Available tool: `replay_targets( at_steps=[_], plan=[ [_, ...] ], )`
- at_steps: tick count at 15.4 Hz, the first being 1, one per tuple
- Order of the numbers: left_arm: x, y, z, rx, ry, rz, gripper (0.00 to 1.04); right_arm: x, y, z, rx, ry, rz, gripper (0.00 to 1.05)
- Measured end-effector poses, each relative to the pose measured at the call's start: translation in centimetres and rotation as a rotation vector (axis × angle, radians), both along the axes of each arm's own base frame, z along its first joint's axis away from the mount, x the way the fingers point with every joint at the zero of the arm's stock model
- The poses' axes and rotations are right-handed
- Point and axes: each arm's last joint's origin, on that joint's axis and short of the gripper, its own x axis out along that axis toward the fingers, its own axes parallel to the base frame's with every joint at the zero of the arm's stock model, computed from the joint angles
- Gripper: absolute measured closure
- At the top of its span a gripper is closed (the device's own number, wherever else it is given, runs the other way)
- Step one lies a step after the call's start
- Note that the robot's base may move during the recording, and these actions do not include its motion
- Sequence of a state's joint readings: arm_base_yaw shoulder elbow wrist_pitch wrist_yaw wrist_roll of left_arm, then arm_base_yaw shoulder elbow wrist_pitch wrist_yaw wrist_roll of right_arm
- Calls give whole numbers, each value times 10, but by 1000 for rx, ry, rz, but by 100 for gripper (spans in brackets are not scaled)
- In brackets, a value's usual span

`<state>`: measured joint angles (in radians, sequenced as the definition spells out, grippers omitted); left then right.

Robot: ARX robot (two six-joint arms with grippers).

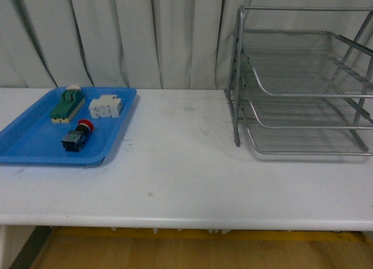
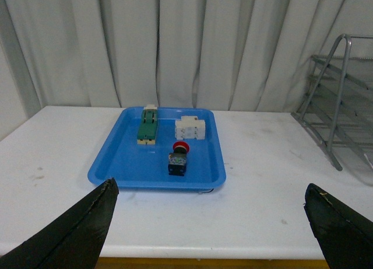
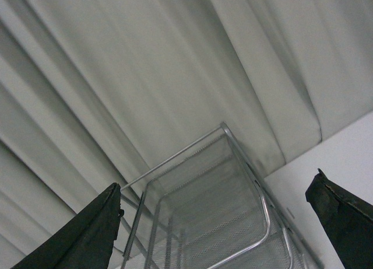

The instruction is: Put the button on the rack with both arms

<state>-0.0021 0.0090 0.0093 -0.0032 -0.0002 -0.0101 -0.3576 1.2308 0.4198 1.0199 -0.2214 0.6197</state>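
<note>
Although neither arm appears in the front view, each wrist camera catches dark fingers [image 2: 70, 234], cut off by the frame edge. The left gripper [image 2: 208, 190] is spread wide and empty; ahead of it, well apart, the button [image 2: 178, 158] lies on the blue tray [image 2: 116, 164], red cap pointing away, just short of a green-and-cream block [image 2: 147, 128] and a white block [image 2: 190, 129]. The right gripper [image 3: 217, 184] — likewise spread wide, empty — faces the rack [image 3: 233, 210], only partly in frame against the curtain [image 3: 145, 76].
</note>
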Motion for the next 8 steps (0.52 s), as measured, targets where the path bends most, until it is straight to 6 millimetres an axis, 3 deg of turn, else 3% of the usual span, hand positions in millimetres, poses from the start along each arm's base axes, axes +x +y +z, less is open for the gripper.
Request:
replay_targets(
  at_steps=[1, 3, 5, 8],
  plan=[
    [0, 0, 0, 0, 0, 0, 7, 26, -11, -15, 130, 48, -8, 6],
    [0, 0, 0, 0, 0, 0, 7, 58, -18, -57, 383, 127, 30, 6],
    [0, 0, 0, 0, 0, 0, 7, 79, -6, -86, 628, 115, 176, 6],
    [0, 0, 0, 0, 0, 0, 7, 99, 14, -135, 991, 237, 200, 6]
  ],
)
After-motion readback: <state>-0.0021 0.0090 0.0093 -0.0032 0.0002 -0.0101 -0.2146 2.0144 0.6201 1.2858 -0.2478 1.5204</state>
